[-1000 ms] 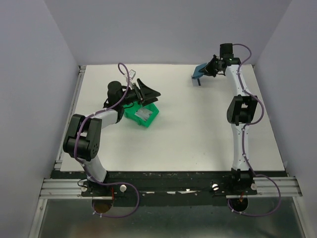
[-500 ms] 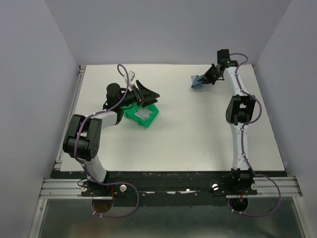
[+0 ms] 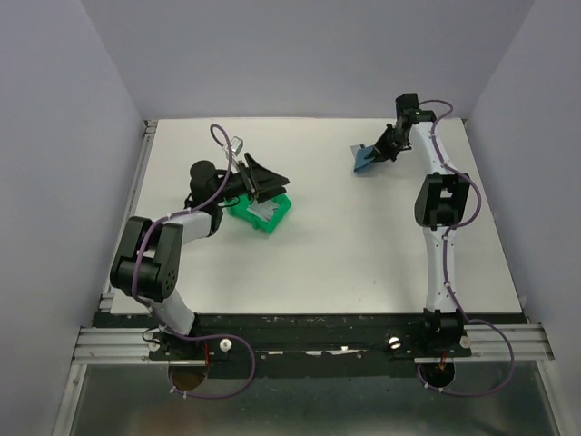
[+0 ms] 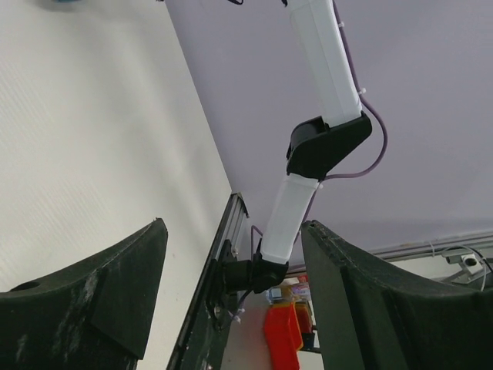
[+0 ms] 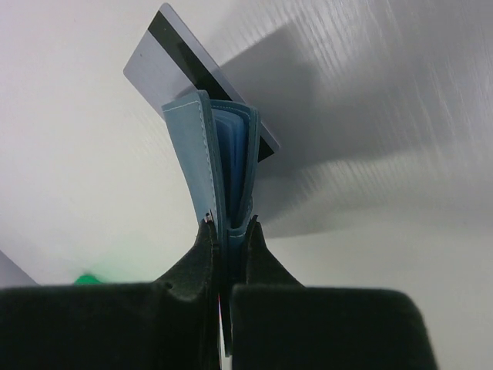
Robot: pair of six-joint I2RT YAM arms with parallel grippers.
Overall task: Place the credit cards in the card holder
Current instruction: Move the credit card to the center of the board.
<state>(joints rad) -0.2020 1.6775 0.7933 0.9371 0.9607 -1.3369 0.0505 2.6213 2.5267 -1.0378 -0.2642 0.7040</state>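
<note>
Pinching card holder [image 5: 209, 154] edge-on in right gripper [image 5: 229, 231], jaws pressed tight on its near edge. Sitting at far right of surface [image 3: 363, 272]; touching it or just clear of it, can't tell. Slate-blue outside, lighter blue leaves inside, folded almost closed, pale stitching along the edge.

Seeing one credit card [image 5: 166, 46] poking out past the far side of the holder: silver-grey with a dark stripe. Can't tell whether seated in a slot or only lying behind. At best, counting one card in.

Left gripper [image 3: 275, 184] spread wide, gripping nothing, hovering over green bin [image 3: 245, 213] at left-centre. Pale flat patch inside, probably the remaining credit cards [image 3: 263, 211]; too small to count. Nothing useful from left wrist view: wall, other arm, no card.

Judging progress as early to middle. Left to do: pick from bin, carry across, slide into holder. Bin and holder well apart, so likely needing a move toward centre. Expecting a fiddly pickup with cards that thin and flat.
</note>
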